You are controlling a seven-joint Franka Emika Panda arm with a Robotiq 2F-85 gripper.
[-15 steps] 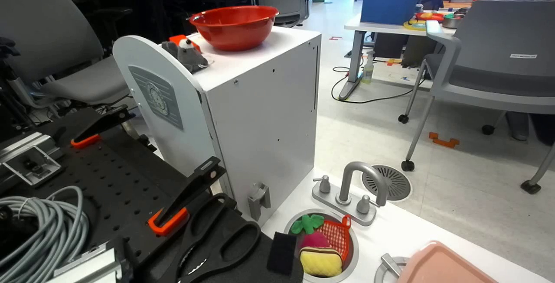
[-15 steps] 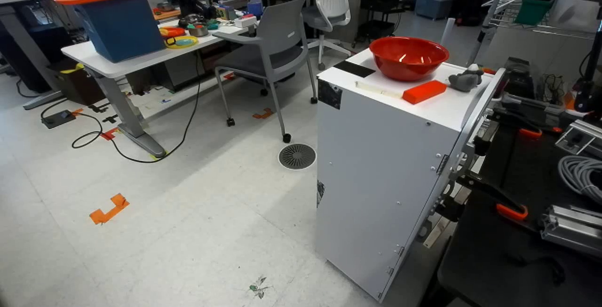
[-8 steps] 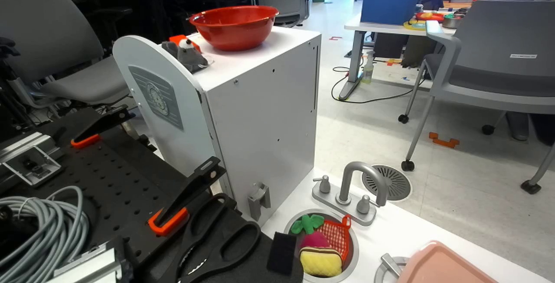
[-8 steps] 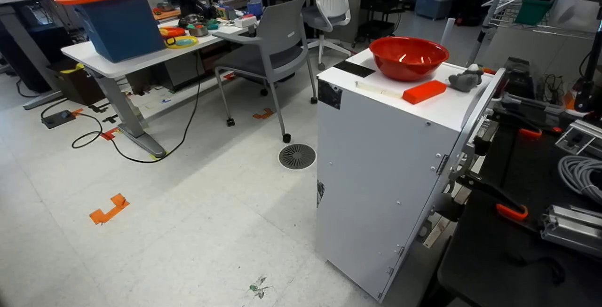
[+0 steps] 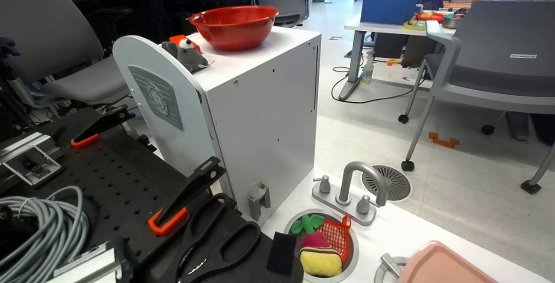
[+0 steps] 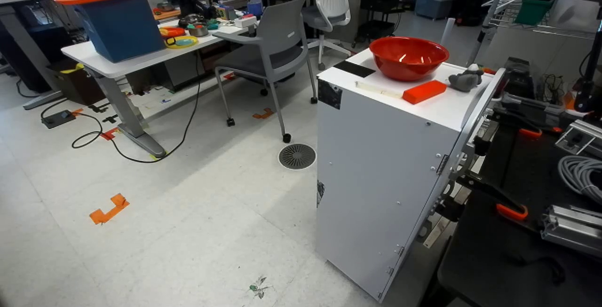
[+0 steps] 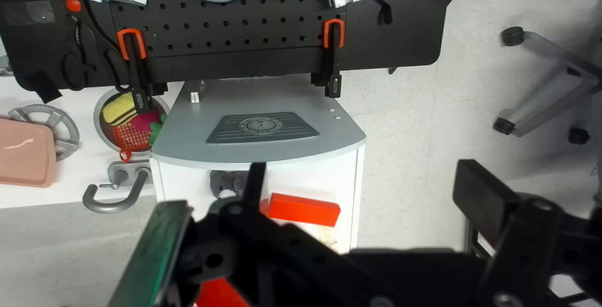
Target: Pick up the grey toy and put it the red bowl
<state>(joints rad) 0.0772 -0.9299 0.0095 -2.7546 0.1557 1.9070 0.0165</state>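
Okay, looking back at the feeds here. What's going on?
The robot isn't handling anything: its gripper, seen only in the wrist view, stands wide open and holds nothing. The grey toy sits on top of the white cabinet, beside the red bowl and not in it. An orange-red block lies close by. The pick looks not yet made.
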